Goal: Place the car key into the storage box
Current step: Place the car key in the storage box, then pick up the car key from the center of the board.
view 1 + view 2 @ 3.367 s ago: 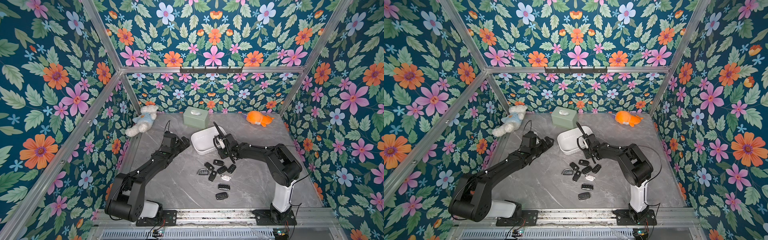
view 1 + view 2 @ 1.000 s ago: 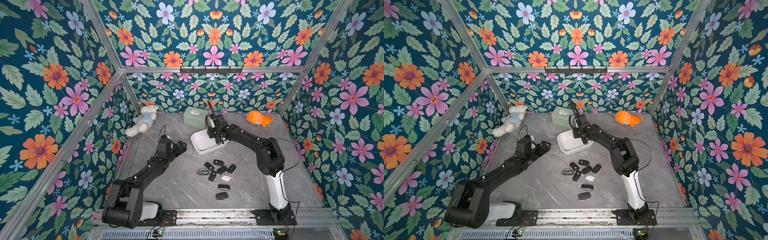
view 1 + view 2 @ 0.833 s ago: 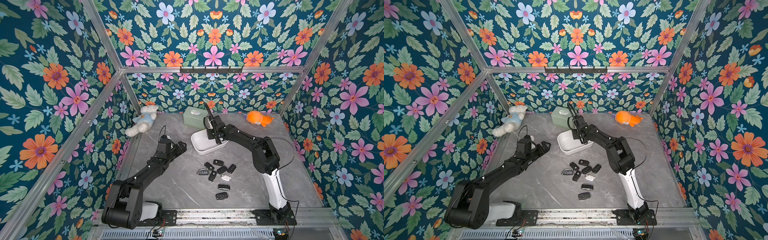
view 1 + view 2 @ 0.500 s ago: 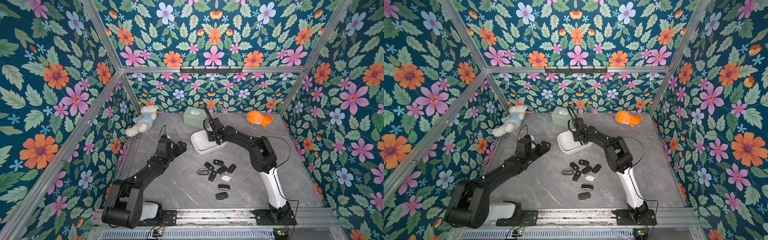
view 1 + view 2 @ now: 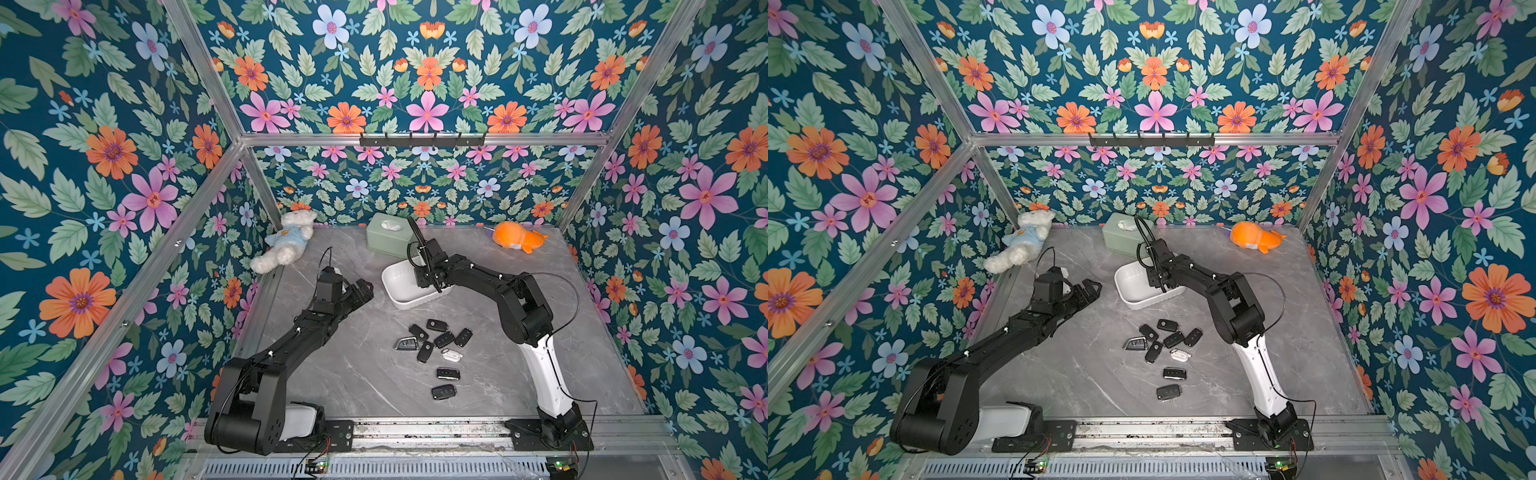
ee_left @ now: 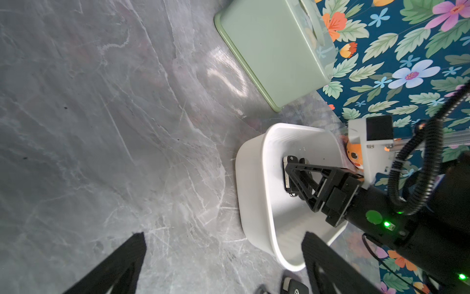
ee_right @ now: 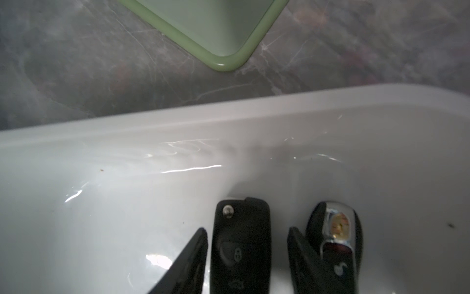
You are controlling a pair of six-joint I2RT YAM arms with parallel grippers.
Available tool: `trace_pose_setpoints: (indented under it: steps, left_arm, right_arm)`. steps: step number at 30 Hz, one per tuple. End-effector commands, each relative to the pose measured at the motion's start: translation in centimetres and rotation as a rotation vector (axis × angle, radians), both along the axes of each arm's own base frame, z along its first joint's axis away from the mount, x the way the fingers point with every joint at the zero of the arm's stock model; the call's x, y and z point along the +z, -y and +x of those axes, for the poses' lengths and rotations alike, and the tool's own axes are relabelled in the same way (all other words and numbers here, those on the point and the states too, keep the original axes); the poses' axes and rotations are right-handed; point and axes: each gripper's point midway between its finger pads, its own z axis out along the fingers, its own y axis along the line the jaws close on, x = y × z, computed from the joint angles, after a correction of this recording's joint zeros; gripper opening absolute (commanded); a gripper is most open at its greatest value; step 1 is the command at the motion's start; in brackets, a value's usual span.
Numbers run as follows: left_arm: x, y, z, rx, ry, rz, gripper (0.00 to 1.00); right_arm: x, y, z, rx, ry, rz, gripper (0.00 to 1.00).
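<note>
The white storage box [image 5: 398, 287] [image 5: 1128, 287] stands mid-table. My right gripper [image 5: 423, 279] [image 5: 1156, 281] reaches down into it. In the right wrist view the right gripper [image 7: 247, 229] is open, and a black car key [image 7: 241, 244] lies on the box floor [image 7: 127, 191] between its fingers, with a gap on one side. A second, chrome-trimmed fob [image 7: 334, 236] lies beside it. The left wrist view shows the same key [image 6: 288, 173] at those fingertips inside the box [image 6: 254, 208]. My left gripper [image 5: 360, 289] [image 5: 1091, 287] [image 6: 223, 254] is open and empty, just left of the box.
Several loose key fobs [image 5: 436, 340] [image 5: 1168, 337] lie in front of the box. A sage-green tissue box [image 5: 388, 237] [image 6: 274, 51] stands right behind it. A white teddy [image 5: 286, 245] and an orange plush [image 5: 517, 242] lie at the back.
My right gripper's jaws have parted and let go of the car key inside the box. The right arm shifted slightly left over the box. The left arm has drawn back slightly.
</note>
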Motion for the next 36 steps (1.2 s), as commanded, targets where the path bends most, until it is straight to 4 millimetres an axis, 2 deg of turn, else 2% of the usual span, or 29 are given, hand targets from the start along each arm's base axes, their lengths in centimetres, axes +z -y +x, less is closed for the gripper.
trace_pose_setpoints:
  steps: [1,6,10,14,19,22,23,24,31,36]
  left_arm:
    - [0.4,-0.3,-0.2,-0.031,0.009,0.064,0.99]
    - [1.7,-0.5,-0.6,-0.090,0.024,0.157,0.99]
    - [2.0,-0.2,-1.2,-0.136,0.019,0.179,0.99]
    - [1.5,1.2,-2.2,-0.195,0.002,0.173,0.98]
    - [0.5,3.5,-3.8,-0.285,-0.018,0.281,0.98]
    - [-0.1,4.9,-4.6,-0.346,-0.022,0.362,0.98]
    - [-0.3,5.3,-4.8,-0.364,-0.023,0.382,0.98]
    - [-0.6,5.8,-4.9,-0.388,-0.027,0.398,0.98]
    - [-2.1,9.5,-6.0,-0.568,-0.043,0.458,0.98]
    - [-3.4,11.8,-7.0,-0.676,-0.047,0.515,0.98]
  right_arm:
    - [3.6,-0.6,0.4,0.006,0.063,0.058,0.55]
    - [8.3,-0.1,-0.5,0.001,0.130,0.131,0.56]
    - [11.2,0.6,-2.2,0.001,0.166,0.196,0.58]
    - [12.8,2.0,-4.5,-0.017,0.176,0.256,0.61]
    - [15.0,4.5,-8.2,-0.056,0.191,0.372,0.71]
    - [14.9,6.2,-10.2,-0.080,0.154,0.453,0.81]
    - [14.5,6.8,-10.7,-0.097,0.141,0.475,0.87]
    - [14.5,7.6,-11.2,-0.113,0.134,0.507,0.99]
    - [14.2,11.1,-14.6,-0.190,0.092,0.677,0.99]
    - [12.6,12.1,-16.9,-0.213,0.036,0.699,0.99]
